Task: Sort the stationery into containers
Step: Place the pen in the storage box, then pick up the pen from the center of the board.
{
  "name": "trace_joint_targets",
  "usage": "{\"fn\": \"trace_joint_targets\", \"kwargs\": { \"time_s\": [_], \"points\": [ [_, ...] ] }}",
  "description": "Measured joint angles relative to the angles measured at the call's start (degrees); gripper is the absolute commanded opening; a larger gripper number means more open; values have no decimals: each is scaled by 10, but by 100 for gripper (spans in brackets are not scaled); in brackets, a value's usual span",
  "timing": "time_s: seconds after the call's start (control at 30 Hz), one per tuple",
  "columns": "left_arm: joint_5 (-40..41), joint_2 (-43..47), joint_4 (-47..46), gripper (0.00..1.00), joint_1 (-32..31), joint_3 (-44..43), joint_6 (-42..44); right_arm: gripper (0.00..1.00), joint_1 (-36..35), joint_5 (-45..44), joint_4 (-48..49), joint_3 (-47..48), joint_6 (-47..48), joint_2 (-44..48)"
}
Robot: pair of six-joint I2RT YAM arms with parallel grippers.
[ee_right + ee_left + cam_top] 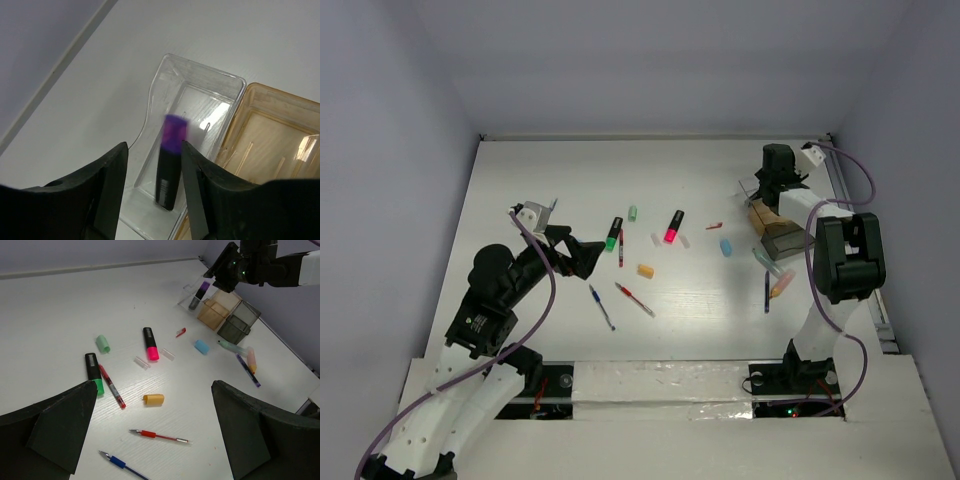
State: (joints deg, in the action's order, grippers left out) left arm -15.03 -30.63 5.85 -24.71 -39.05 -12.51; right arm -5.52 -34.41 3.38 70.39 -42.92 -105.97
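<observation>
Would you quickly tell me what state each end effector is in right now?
Left end effector: open, empty.
Right end effector: open, over the highlighter in the clear box.

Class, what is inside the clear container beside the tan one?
One purple-capped black highlighter, leaning. Near corners of the clear container are hidden by the jaws of the right gripper.

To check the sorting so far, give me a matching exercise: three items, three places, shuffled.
Items:
1. purple highlighter
2. green highlighter
3. tan container

Places:
A. between the clear container and the dark container
B. inside the clear container
C. on the table, alongside a red pen

Pairs: 1-B, 2-C, 3-A
</observation>
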Motion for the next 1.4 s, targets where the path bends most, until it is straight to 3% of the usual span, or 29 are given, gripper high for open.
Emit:
{"fn": "trace_joint_targets", "kwargs": {
  "time_s": [0.2, 0.43, 0.5, 0.67, 0.8, 0.97, 1.17, 1.4],
  "points": [
    [0, 0, 0, 99, 0, 0, 0, 58, 0, 20, 9, -7, 19, 23],
    [1, 0, 0, 99, 0, 0, 0, 48, -23, 133, -5, 12, 90, 95],
    [3, 0, 0, 99, 0, 0, 0, 43, -58, 163, -21, 33, 117, 96],
    [10, 0, 0, 99, 5, 0, -2, 42, -209, 234, -60, 45, 162, 88],
    [16, 0, 0, 99, 9, 0, -2, 53, -296, 251, -102, 46, 182, 58],
    [21, 0, 0, 99, 14, 0, -3, 64, -289, 219, -159, 64, 193, 7],
    [38, -9, 4, 99, 16, -2, -5, 63, -273, 171, -202, 106, 189, -47],
    [46, -24, 14, 99, 16, -3, -5, 54, -274, 159, -224, 159, 174, -110]
  ]
}}
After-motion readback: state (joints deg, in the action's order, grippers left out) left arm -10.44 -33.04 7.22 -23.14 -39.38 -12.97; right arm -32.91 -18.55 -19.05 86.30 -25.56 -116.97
